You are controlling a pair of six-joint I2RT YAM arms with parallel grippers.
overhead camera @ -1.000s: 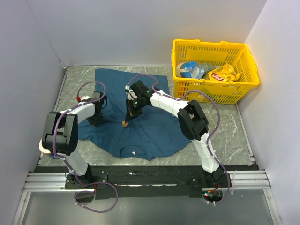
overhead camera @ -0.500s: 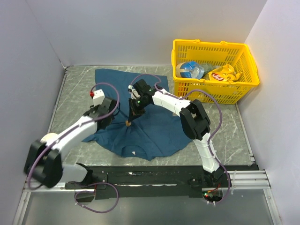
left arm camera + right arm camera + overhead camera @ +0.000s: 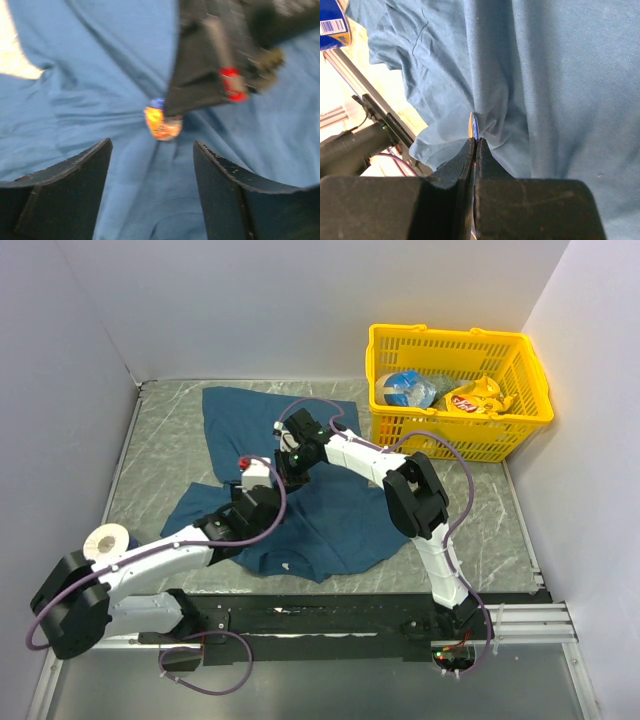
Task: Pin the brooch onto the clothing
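Note:
The clothing (image 3: pixel 330 515) is a dark teal T-shirt lying rumpled on the table. The brooch (image 3: pixel 162 123), tiny and orange, is pinched at the tips of my right gripper (image 3: pixel 172 111) and rests against a raised fold of the shirt (image 3: pixel 100 65). In the right wrist view the brooch (image 3: pixel 474 125) shows edge-on above the shut gripper (image 3: pixel 476 141), with the cloth (image 3: pixel 560 75) bunched behind it. My left gripper (image 3: pixel 152 145) is open just short of the brooch, with nothing between its fingers (image 3: pixel 75 180). In the top view the left gripper (image 3: pixel 270 498) and right gripper (image 3: pixel 283 483) meet mid-shirt; the brooch is hidden there.
A yellow basket (image 3: pixel 455 435) with packets stands at the back right. Grey walls close in the table on the left, back and right. The left arm (image 3: pixel 355 145) shows beyond the shirt's edge in the right wrist view.
My left arm has swung from the shirt's left sleeve to its middle, and its gripper has opened. The right gripper has stayed shut on the brooch, nearly still.

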